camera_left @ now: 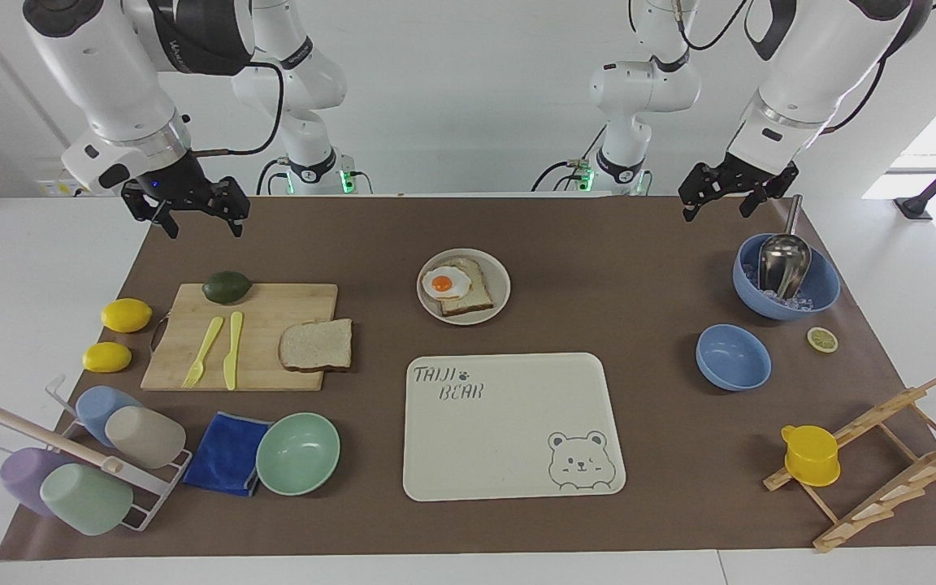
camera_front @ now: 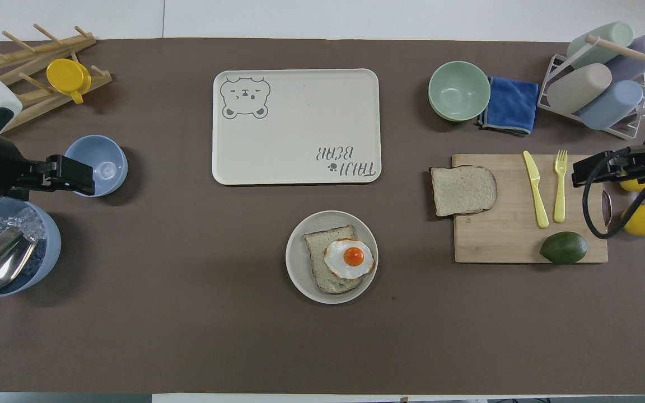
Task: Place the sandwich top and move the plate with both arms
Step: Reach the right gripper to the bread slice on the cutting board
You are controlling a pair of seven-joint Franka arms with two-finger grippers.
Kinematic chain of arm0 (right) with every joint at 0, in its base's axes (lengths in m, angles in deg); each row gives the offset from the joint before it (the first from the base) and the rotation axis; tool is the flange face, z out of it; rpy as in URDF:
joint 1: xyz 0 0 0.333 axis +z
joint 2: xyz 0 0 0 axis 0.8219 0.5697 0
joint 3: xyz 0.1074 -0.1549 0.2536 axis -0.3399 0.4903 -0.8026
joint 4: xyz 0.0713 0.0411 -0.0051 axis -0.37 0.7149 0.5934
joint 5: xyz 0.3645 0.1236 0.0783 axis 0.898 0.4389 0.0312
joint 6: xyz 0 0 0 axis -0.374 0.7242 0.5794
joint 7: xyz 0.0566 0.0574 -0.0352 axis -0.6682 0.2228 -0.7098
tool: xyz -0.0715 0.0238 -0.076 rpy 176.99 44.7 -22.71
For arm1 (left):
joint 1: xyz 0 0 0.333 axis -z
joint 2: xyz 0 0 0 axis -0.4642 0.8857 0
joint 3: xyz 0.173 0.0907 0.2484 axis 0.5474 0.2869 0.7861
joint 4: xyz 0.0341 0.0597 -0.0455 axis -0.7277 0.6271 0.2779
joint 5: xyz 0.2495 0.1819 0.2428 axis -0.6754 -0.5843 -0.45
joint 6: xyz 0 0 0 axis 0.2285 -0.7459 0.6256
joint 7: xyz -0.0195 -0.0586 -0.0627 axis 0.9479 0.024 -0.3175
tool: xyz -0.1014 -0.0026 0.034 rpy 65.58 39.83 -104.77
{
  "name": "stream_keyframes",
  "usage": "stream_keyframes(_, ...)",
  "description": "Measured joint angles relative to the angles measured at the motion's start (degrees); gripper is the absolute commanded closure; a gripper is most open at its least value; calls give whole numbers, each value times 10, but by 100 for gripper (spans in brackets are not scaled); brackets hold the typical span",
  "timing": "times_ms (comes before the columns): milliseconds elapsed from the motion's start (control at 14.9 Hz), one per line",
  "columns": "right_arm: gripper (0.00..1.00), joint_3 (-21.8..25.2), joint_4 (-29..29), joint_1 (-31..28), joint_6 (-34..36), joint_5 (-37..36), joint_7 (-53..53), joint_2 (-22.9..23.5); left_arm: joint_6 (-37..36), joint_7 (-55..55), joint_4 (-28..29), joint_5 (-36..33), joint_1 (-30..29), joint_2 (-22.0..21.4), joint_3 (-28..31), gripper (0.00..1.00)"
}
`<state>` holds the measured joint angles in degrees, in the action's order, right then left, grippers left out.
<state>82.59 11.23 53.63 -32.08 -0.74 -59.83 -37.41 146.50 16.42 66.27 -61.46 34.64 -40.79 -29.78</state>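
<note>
Currently my right gripper (camera_left: 185,213) hangs with fingers spread near the cutting board (camera_left: 273,305); my left gripper (camera_left: 732,195), apparently spread too, waits by the ice bowl (camera_left: 825,284). For step 1, I should pinch the sandwich top (camera_left: 316,345) by its overhanging edge, then lower it squarely onto the egg slice (camera_left: 460,286) on the plate (camera_left: 500,280).

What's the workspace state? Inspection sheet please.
Surface: brown mat on a white table.
Job things: sandwich top on the cutting board; plate holds egg-topped bread.
Clutter: bear tray, mint bowl, two blue bowls, lemons, avocado, cup racks.
Grippers: left gripper open, over the mat by the ice bowl; right gripper open, by the board.
Cables: black leads on both arms.
Surroundings: other robot arms behind the table.
</note>
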Motion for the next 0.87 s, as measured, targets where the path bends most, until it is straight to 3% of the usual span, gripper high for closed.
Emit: stream_keyframes(872,0,-9,-5,6,-6,7,32,0,0,-1,0,0,0,0,0,0)
